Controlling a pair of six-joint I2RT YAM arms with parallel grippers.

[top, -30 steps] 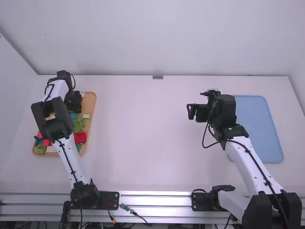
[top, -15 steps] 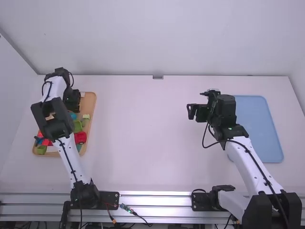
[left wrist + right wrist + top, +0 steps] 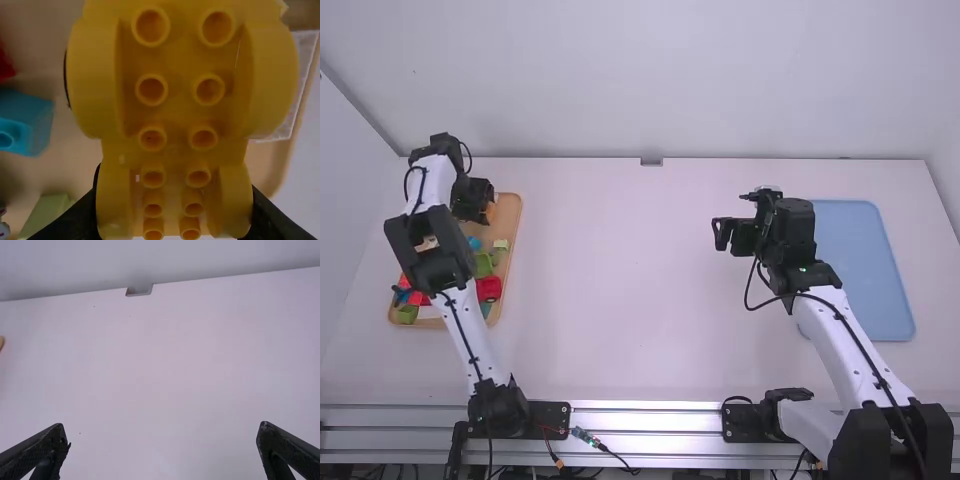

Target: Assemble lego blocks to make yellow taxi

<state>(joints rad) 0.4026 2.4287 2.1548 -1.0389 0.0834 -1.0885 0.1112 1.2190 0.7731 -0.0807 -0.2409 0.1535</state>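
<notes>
Lifting the yellow block, clamped in the left gripper, appeared to require a steady, level rise clear of the tray, the right gripper standing wide.

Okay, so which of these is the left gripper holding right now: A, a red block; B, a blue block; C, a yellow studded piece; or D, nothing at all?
C: the left gripper's two fingers sit on either side of the yellow piece, whose studs face the wrist camera.
</notes>
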